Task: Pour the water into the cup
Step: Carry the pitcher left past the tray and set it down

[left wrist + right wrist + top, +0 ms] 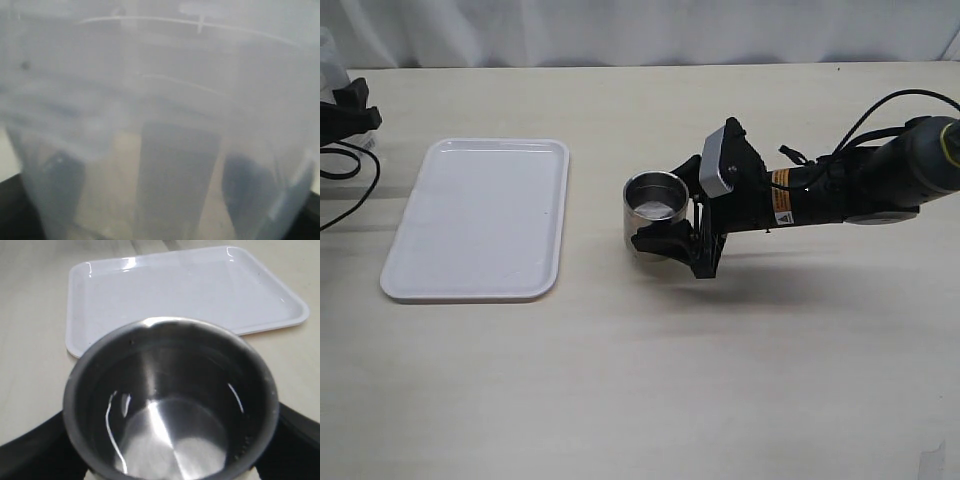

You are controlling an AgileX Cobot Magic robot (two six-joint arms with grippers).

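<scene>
The steel cup (656, 210) stands upright on the table at the centre. My right gripper (661, 206) has one finger on each side of it and is shut on its wall. In the right wrist view the cup (170, 405) fills the lower part, between my gripper's (167, 452) black fingers (30, 455). Its bottom is shiny and reflective; I cannot tell whether that is water. My left gripper (352, 112) is at the far left edge. In the left wrist view a translucent plastic container (160, 100) fills the frame, held in my left gripper (155, 195).
A white tray (480, 215) lies left of the cup and shows behind it in the right wrist view (185, 290). Black cables (350, 185) trail by the left arm. The right arm (840, 190) reaches in from the right edge.
</scene>
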